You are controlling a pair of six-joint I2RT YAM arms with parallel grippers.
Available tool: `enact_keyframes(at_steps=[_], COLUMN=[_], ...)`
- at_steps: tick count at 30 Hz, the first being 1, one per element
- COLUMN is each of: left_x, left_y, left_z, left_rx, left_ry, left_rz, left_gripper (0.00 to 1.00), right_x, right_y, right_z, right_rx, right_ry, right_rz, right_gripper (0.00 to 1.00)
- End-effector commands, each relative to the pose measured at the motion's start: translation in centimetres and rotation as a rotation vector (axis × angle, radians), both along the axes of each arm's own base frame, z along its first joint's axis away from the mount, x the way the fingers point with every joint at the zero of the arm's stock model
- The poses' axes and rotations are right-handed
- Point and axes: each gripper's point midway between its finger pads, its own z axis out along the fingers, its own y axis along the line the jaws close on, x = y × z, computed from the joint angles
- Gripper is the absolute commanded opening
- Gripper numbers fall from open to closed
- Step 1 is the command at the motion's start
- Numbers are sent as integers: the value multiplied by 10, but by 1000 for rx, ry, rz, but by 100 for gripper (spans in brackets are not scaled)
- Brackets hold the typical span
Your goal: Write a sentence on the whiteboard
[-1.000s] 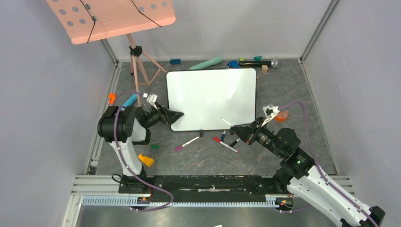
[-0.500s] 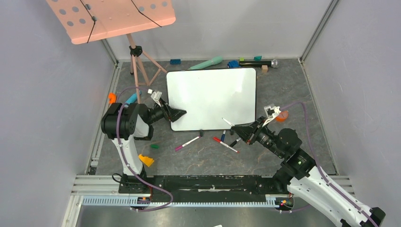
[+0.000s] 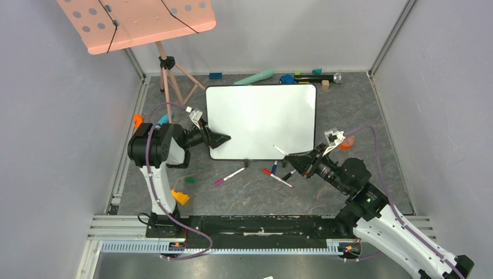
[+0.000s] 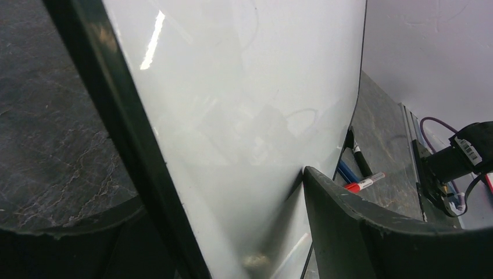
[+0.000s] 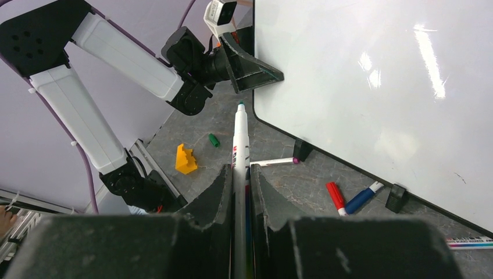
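Observation:
The whiteboard (image 3: 261, 119) stands at a tilt on the dark floor, and its glossy face (image 5: 372, 87) is blank; no sentence is in view. My left gripper (image 3: 220, 139) is at the board's near left corner. Its jaws straddle the black-framed edge of the board (image 4: 250, 104), and one fingertip (image 4: 314, 180) rests on the white face. My right gripper (image 3: 289, 156) hovers off the board's near right corner. It is shut on a white marker (image 5: 240, 133) whose uncapped teal tip points toward the left gripper.
Loose markers lie in front of the board: a purple one (image 3: 230, 175), a red one (image 3: 277, 177) and a blue one (image 3: 274, 167). A pink music-stand tray (image 3: 136, 20) on a tripod stands at the back left. A yellow block (image 3: 179, 197) and a green cap (image 3: 190, 179) lie near the left arm.
The left gripper slid further onto the board's corner and its jaws narrowed around the edge. The board shifted slightly to the right. The right arm and its marker stayed put.

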Motion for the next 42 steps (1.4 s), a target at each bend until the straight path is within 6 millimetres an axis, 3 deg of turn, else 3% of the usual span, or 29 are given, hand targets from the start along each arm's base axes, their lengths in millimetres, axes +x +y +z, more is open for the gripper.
enact_keyframes(at_steps=[1, 5, 12, 34, 37, 42], left_x=[-2, -14, -31, -53, -58, -49], left_y=[-6, -9, -14, -34, -39, -26], left_z=[7, 8, 11, 25, 26, 22], left_rx=[22, 20, 46, 35, 36, 42], left_ry=[-121, -117, -169, -194, -208, -180], left_rz=[-52, -101, -132, -192, -229, -124], left_gripper=[76, 71, 73, 64, 57, 63], right_x=[3, 3, 5, 9, 9, 9], right_y=[-1, -1, 0, 8, 9, 10], right_z=[20, 17, 13, 17, 17, 18], right_rx=[27, 22, 15, 0, 0, 0], right_ry=[-51, -44, -38, -46, -46, -46], right_rz=[-13, -15, -14, 7, 14, 19], right_gripper=[0, 0, 0, 0, 0, 0])
